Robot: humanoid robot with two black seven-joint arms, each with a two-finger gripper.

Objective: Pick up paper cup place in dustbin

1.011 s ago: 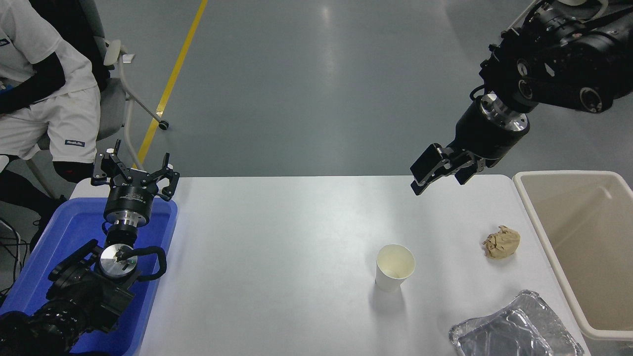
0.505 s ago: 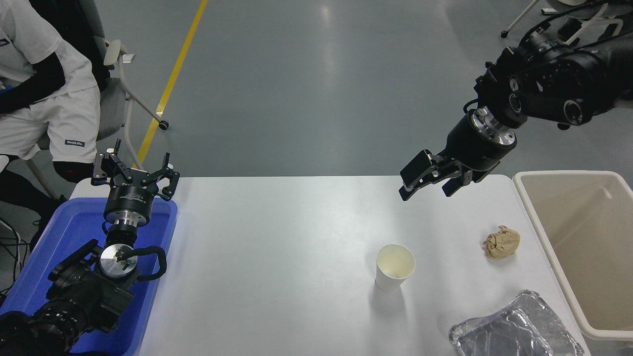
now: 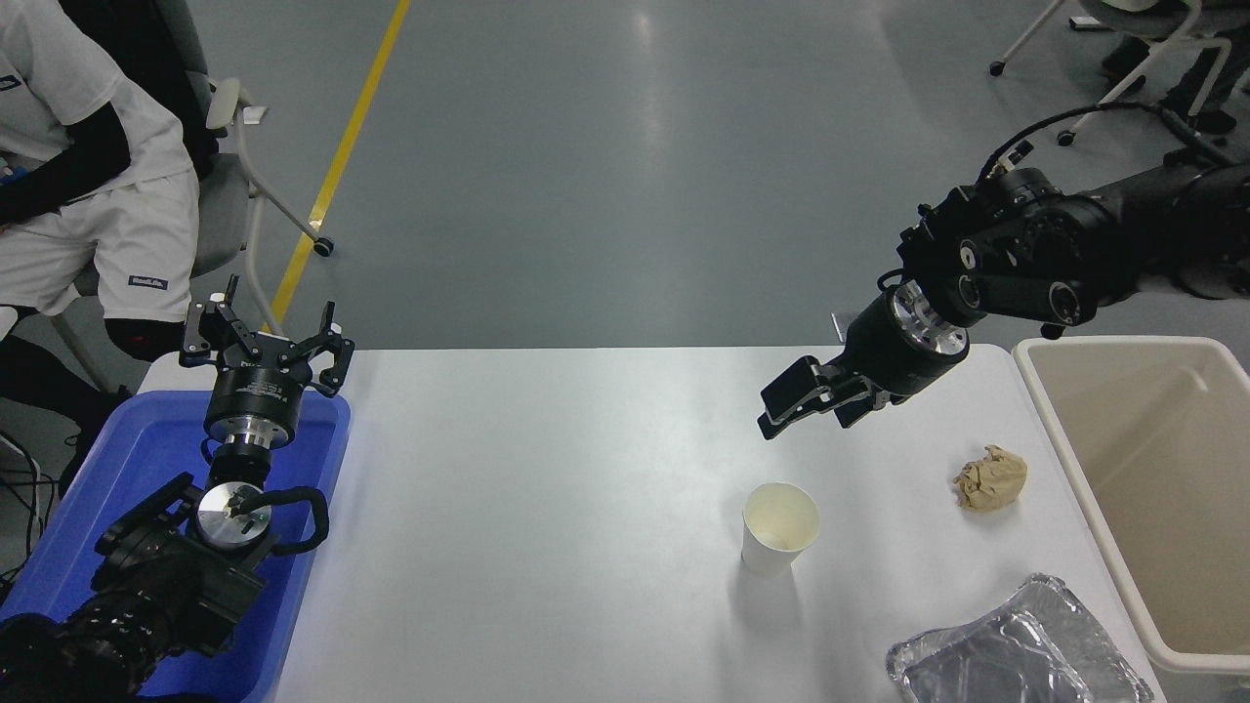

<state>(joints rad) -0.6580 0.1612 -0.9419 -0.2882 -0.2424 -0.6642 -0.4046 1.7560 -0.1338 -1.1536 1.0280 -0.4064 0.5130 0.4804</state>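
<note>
Far left: a seated person (image 3: 88, 186) in white, at the table's far corner. Lower left: my left gripper (image 3: 266, 344), fingers spread, parked above the blue tray (image 3: 117, 508) that lies at the left edge of the white table (image 3: 547, 488). Centre right: the paper cup (image 3: 778, 527) stands upright on the table, mouth open, touched by nothing. Above and beyond it hangs my right gripper (image 3: 806, 408), fingers parted and empty, angled down to the left, clear of the cup. Further right: a crumpled tan paper ball (image 3: 990, 477), and nearer me a foil tray (image 3: 1016, 649). Far right: the dustbin (image 3: 1094, 488), beside the table's right edge, well apart from the cup.
</note>
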